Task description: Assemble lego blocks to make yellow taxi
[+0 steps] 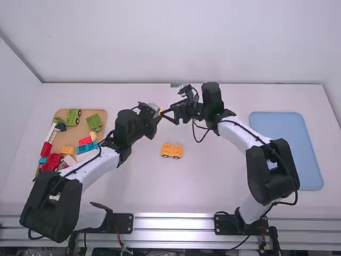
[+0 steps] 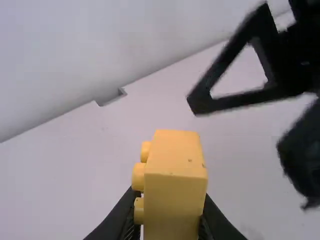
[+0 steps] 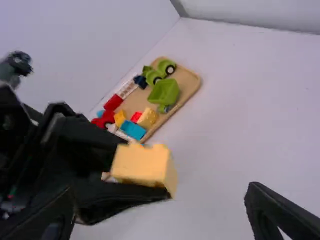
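Observation:
My left gripper (image 1: 156, 110) is held above the middle of the table. In the left wrist view, my left gripper (image 2: 170, 227) is shut on a yellow block (image 2: 175, 185) whose studs face sideways. The same yellow block (image 3: 142, 164) appears between the left fingers in the right wrist view. Facing it from the right is my right gripper (image 1: 169, 114), apart from the block; in the right wrist view my right gripper (image 3: 162, 212) stands wide open with nothing between its fingers. On the table below both lies a yellow car base (image 1: 171, 151) with dark wheels.
A wooden tray (image 1: 104, 113) at the left holds several red, green, blue, white and yellow pieces, partly behind the left arm. A blue tray (image 1: 287, 144) lies at the right, beside the right arm. The wall runs along the table's back edge.

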You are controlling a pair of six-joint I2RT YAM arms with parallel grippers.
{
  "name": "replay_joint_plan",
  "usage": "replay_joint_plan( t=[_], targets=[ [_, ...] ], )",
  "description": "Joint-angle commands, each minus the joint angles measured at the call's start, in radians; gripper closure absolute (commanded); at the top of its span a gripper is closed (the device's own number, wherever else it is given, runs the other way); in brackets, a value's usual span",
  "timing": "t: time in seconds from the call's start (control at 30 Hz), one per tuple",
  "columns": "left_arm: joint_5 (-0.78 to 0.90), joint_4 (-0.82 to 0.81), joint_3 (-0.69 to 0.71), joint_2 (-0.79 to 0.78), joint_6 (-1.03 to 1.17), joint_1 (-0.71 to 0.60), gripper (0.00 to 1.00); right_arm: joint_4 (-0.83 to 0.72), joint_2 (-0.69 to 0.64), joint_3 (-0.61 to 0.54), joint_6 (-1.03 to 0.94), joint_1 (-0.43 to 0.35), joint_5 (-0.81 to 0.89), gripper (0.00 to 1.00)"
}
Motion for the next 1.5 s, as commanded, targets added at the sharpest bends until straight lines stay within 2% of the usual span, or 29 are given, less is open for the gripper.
replay_joint_plan(
  t=[0.0, 0.1, 0.27, 0.33, 0.37, 0.5, 0.63, 0.67, 0.9, 1.03, 1.1, 1.2, 1.23, 1.27, 1.33, 1.37, 1.43, 1.47],
  targets=[
    [-0.015, 0.000, 0.053, 0.028, 0.006, -0.018, 0.98, 0.013, 0.008, 0.028, -0.062, 0.012, -0.007, 0.13],
    [-0.011, 0.021, 0.065, 0.057, -0.003, -0.020, 0.98, 0.019, 0.008, 0.027, -0.064, 0.029, 0.000, 0.13],
    [-0.008, 0.061, 0.065, 0.060, -0.057, -0.023, 0.98, -0.004, 0.008, 0.027, -0.060, 0.032, 0.074, 0.20],
    [0.003, 0.071, 0.065, 0.060, -0.057, -0.023, 0.98, 0.006, 0.016, 0.027, -0.058, 0.032, 0.064, 0.23],
    [0.023, 0.082, 0.065, 0.060, -0.057, -0.023, 0.98, 0.032, 0.028, 0.027, -0.051, 0.032, 0.050, 0.28],
    [0.042, 0.090, 0.063, 0.060, -0.061, -0.023, 0.98, 0.084, 0.061, 0.027, -0.006, 0.032, 0.022, 0.35],
    [-0.001, 0.094, 0.063, 0.064, -0.058, -0.022, 0.98, 0.151, 0.098, 0.027, 0.032, 0.031, -0.070, 0.41],
    [-0.029, 0.095, 0.063, 0.066, -0.063, -0.023, 0.98, 0.176, 0.109, 0.027, 0.047, 0.032, -0.078, 0.46],
    [-0.056, 0.121, 0.063, 0.066, -0.064, -0.023, 0.98, 0.185, 0.118, 0.027, 0.039, 0.036, -0.077, 0.47],
    [-0.056, 0.142, 0.063, 0.066, -0.064, -0.023, 0.98, 0.180, 0.118, 0.027, 0.039, 0.047, -0.077, 0.53],
    [-0.056, 0.143, 0.063, 0.066, -0.064, -0.023, 0.93, 0.178, 0.118, 0.027, 0.038, 0.046, -0.076, 0.61],
    [-0.056, 0.140, 0.063, 0.066, -0.064, -0.023, 0.87, 0.178, 0.118, 0.027, 0.035, 0.046, -0.076, 0.64],
    [-0.056, 0.139, 0.063, 0.066, -0.064, -0.022, 0.80, 0.179, 0.118, 0.027, 0.035, 0.046, -0.076, 0.67],
    [-0.056, 0.139, 0.063, 0.066, -0.064, -0.023, 0.79, 0.178, 0.118, 0.027, 0.035, 0.046, -0.076, 0.67],
    [-0.056, 0.143, 0.063, 0.066, -0.064, -0.022, 0.67, 0.177, 0.118, 0.027, 0.035, 0.037, -0.058, 0.72],
    [-0.055, 0.143, 0.063, 0.066, -0.064, -0.023, 0.64, 0.177, 0.118, 0.027, 0.035, 0.037, -0.053, 0.73],
    [-0.056, 0.143, 0.063, 0.066, -0.064, -0.022, 0.64, 0.178, 0.118, 0.027, 0.028, 0.037, -0.055, 0.73],
    [-0.056, 0.143, 0.063, 0.066, -0.064, -0.022, 0.58, 0.179, 0.118, 0.027, 0.023, 0.033, -0.053, 0.74]
  ],
)
